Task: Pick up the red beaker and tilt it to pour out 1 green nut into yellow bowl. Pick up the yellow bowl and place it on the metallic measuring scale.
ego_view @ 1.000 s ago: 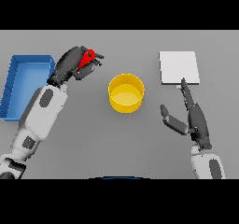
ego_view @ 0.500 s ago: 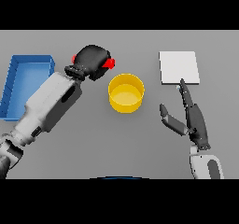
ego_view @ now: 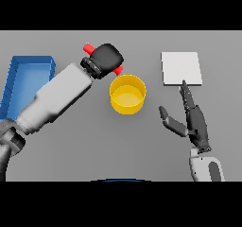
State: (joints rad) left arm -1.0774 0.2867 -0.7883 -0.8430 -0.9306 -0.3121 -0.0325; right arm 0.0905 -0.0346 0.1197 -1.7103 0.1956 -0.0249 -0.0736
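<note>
The left hand (ego_view: 106, 58) is curled around the red beaker (ego_view: 88, 48), just up-left of the yellow bowl (ego_view: 127, 94). The beaker lies tilted, red ends showing upper left and lower right, the lower end over the bowl's rim. The blue tray (ego_view: 21, 77) sits far left. The right hand (ego_view: 193, 119), fingers straight and spread, rests below the scale (ego_view: 181, 68); open table lies between bowl and scale.

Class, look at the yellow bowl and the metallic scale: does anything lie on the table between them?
Nothing visible does. Bare grey table separates the yellow bowl from the metallic scale. The open right hand lies nearer the robot, below that path.
</note>
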